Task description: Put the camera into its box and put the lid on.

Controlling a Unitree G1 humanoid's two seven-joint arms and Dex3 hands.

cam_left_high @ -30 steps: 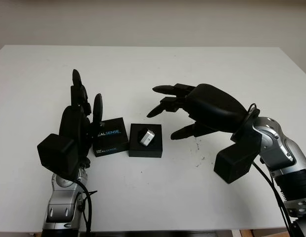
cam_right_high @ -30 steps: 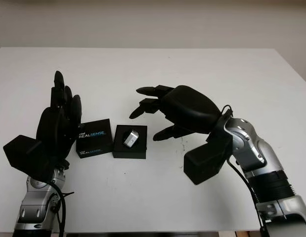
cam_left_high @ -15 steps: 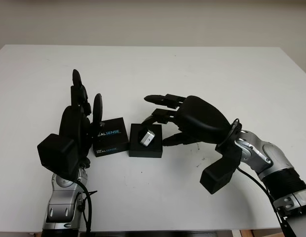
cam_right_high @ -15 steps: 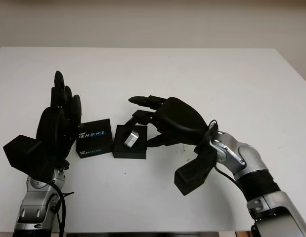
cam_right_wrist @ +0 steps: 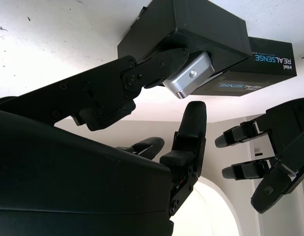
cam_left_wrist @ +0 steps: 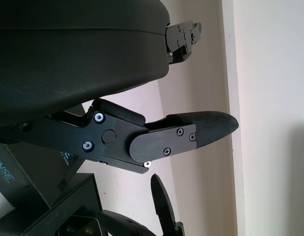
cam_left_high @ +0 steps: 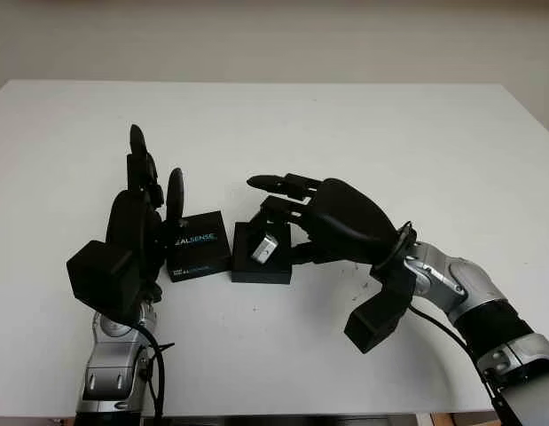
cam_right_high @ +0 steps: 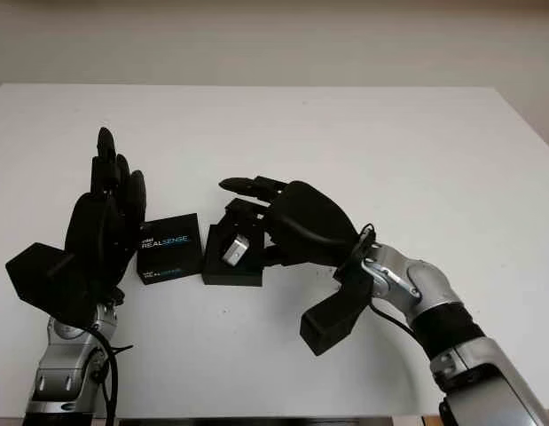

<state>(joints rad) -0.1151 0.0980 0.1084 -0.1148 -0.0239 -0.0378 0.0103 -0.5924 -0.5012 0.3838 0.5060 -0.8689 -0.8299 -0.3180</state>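
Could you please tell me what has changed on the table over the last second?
The right hand moved left across the table and now reaches over the open box, a finger touching the silver camera that sticks up from it; no firm grasp is visible. The left hand, the lid and the box stayed put.

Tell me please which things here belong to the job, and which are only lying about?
For the job: camera, tilted in its open box; lid beside it; right hand at the camera; left hand open by the lid.

Lying about: nothing besides the table.
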